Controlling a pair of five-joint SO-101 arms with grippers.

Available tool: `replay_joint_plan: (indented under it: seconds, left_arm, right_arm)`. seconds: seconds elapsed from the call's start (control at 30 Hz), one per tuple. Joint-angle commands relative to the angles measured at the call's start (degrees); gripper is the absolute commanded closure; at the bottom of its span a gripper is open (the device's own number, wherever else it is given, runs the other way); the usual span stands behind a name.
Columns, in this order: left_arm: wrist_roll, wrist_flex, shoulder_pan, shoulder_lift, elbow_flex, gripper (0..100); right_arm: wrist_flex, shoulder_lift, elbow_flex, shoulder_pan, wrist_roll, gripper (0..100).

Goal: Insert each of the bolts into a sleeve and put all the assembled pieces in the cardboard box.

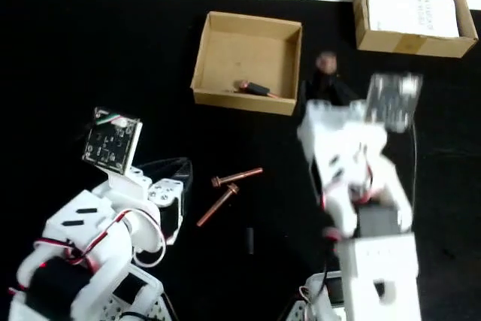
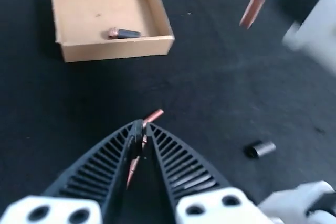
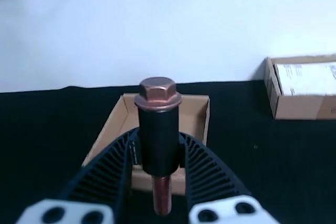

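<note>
My right gripper (image 3: 157, 141) is shut on a black sleeve (image 3: 157, 142) with a copper bolt (image 3: 159, 94) through it, held upright in front of the open cardboard box (image 3: 202, 109). From above, this gripper (image 1: 326, 73) hovers just right of the box (image 1: 201, 65). One assembled piece (image 1: 256, 89) lies inside the box. Two loose copper bolts (image 1: 237, 177) (image 1: 217, 206) lie mid-table, and a loose black sleeve (image 1: 250, 240) lies nearer the front. My left gripper (image 2: 139, 128) is shut and holds nothing, just left of the bolts (image 2: 153, 115), with the sleeve (image 2: 260, 149) off to its right.
A second cardboard box (image 1: 363, 24) with a white sheet (image 1: 413, 11) in it stands at the back right. The black tabletop ends at a white strip along the far edge. The arm bases stand at the front edge.
</note>
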State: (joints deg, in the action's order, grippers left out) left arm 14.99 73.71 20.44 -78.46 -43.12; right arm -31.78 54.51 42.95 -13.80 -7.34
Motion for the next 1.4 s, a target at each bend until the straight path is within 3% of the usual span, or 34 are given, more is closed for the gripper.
replay_joint_plan:
  seconds: [0.0,0.17,0.33,0.57,0.83,1.0,1.1,1.2,1.37]
  left_arm:
    - [-0.4,-9.4,-5.0,-7.2,-13.1,97]
    - [-0.4,-22.2,-13.9,-20.8,-33.4,97]
    - [-1.5,-23.8,-17.9,-25.8,-46.4,97]
    - [-1.1,-24.8,-22.2,-25.2,-54.3,97]
    - [-1.6,-24.7,-23.9,-25.5,-54.0,97]
    - [-1.6,-24.6,-23.5,-25.5,-54.0,97]
    - [-1.6,-24.6,-23.5,-25.5,-54.0,97]
    - [-1.6,-23.9,-23.5,-25.5,-54.0,97]
    - [-1.6,-23.9,-23.6,-25.4,-54.0,97]
  right_arm:
    - [0.9,-18.1,-18.4,0.5,4.7,99.1]
    - [0.8,-36.7,-33.0,-0.1,16.5,99.1]
    - [0.9,-50.9,-43.3,-3.1,31.1,99.1]
    - [1.1,-66.9,-51.3,-5.8,51.9,99.1]
    - [1.2,-82.4,-59.0,-6.6,68.6,99.1]
    - [0.6,-86.0,-59.9,-6.6,69.6,97.5]
    - [-4.6,-85.9,-60.4,-7.4,68.8,90.3]
    - [-9.5,-83.9,-62.2,-8.7,63.4,88.2]
    - [-22.2,-72.3,-63.4,-8.9,47.9,91.4]
